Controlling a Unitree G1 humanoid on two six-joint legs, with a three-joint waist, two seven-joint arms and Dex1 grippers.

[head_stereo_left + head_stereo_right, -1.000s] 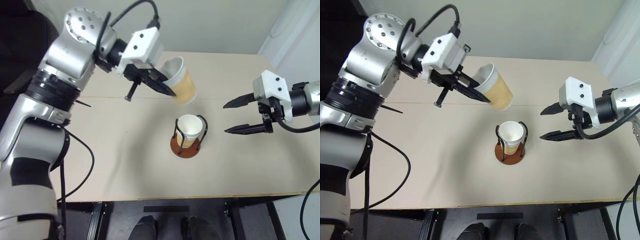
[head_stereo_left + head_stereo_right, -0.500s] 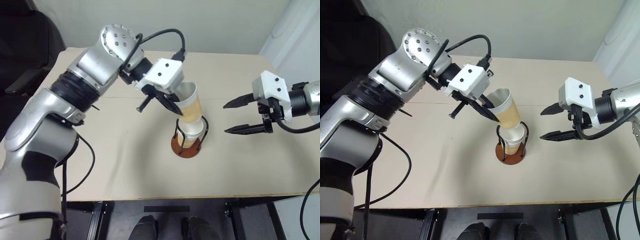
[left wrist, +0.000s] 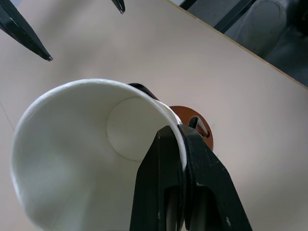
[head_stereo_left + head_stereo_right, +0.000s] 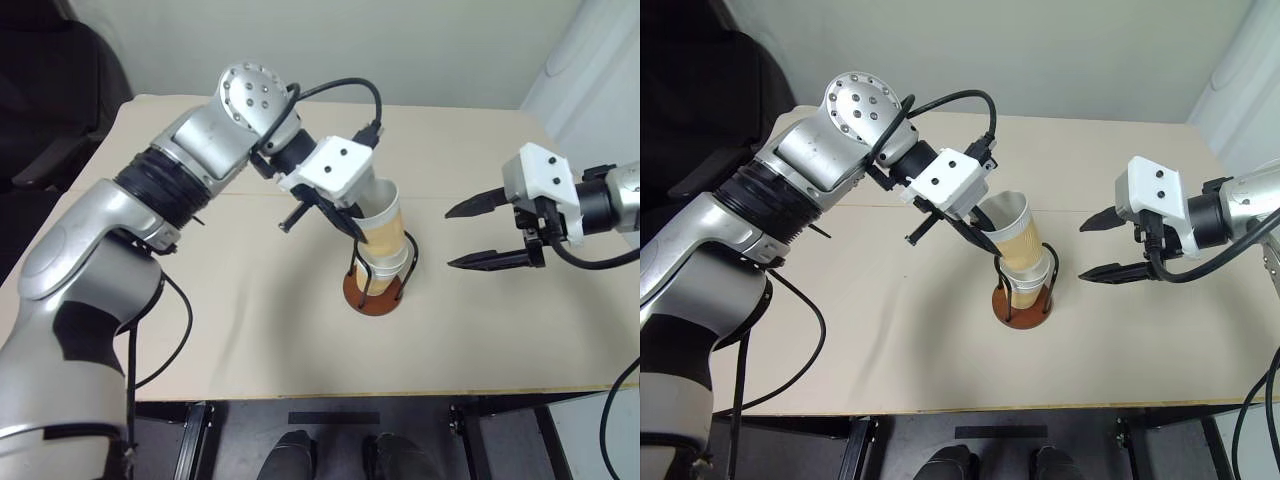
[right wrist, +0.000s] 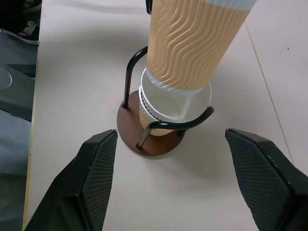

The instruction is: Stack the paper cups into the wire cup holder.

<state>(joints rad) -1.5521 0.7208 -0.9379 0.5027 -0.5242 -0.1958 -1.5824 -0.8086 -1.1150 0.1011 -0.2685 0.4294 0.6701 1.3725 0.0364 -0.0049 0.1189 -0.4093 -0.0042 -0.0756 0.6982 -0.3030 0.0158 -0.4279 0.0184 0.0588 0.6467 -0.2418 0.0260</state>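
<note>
Cup [image 4: 385, 222] lower now, entering holder [image 4: 377, 288]

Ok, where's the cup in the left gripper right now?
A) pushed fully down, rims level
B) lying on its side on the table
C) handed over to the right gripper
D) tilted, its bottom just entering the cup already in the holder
D: the left gripper pinches the rim of the tilted cup, whose bottom sits just inside the cup in the holder.

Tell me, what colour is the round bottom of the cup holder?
The wire cup holder's round base is reddish brown, with black wire loops. The right wrist view shows it best.
</note>
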